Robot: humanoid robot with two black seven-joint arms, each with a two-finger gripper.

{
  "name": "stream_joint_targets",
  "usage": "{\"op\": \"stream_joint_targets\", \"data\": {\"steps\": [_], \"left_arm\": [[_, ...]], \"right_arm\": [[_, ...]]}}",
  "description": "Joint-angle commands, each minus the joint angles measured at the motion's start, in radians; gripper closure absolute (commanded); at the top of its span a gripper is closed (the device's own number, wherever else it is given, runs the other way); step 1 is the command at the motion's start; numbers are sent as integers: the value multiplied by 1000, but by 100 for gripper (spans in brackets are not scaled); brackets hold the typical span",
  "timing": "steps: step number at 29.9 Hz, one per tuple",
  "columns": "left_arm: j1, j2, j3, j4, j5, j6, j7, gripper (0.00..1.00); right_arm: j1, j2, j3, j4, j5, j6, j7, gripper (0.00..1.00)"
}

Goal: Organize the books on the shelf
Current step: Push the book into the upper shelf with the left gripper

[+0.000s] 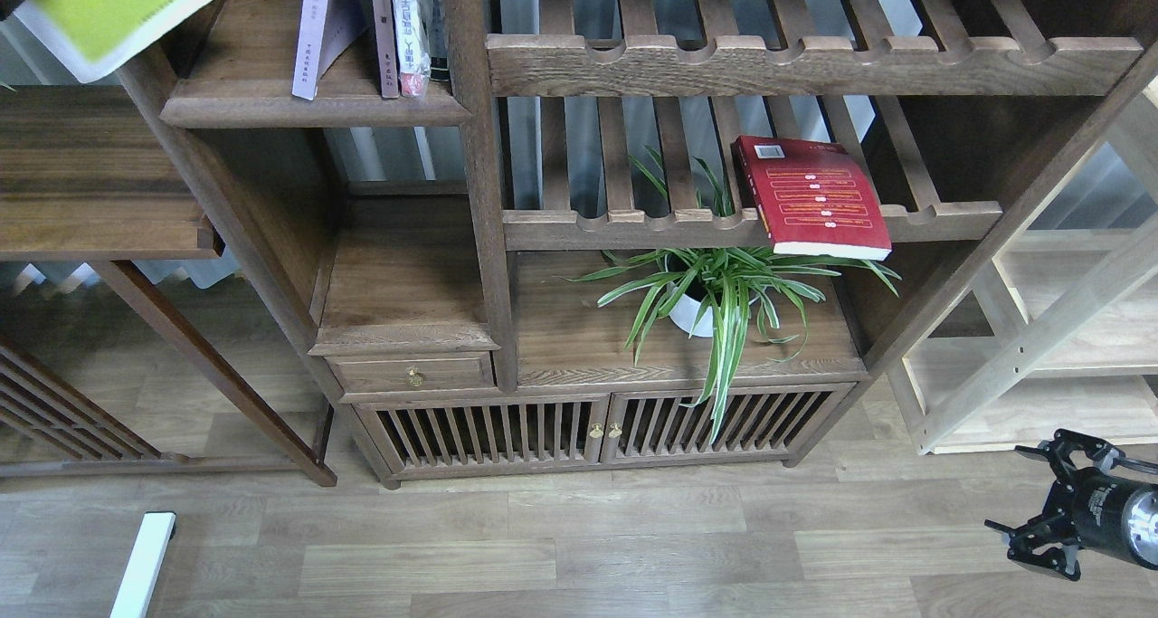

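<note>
Yellow-green book [113, 7] tilted at top-left; lavender book [312, 34] upright on dark shelf [308, 111]; red book [814, 197] flat on slats.

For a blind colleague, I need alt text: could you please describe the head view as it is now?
A yellow-green book hangs tilted at the top left, beside the dark shelf where a lavender-white book stands. A red book lies flat on a slatted rack above a potted plant. The right claw hangs open near the floor.

Yellow-green book [109, 3], lavender-white book [312, 30], red yellow-banded book [814, 197]
</note>
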Motion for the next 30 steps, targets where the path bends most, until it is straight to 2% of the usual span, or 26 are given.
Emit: {"op": "stream_joint_targets", "data": {"steps": [1,4,16,26,30], "left_arm": [[3,-36,0,-7,33,82,3,100],[1,-89,12,-7,54,148,22,100],[-37,-316,40,8,119,390,22,100],[-97,-448,95,85,120,574,22,100],[-132,-490,104,120,109,617,22,100]], "right_arm": [[-2,2,1,0,0,0,0,0],[-2,2,0,0,-5,0,0,0],[-19,-15,-3,1,-9,-3,0,0],[-30,-26,-3,1,-9,-5,0,0],[-30,-26,-5,1,-11,-5,0,0]]}}
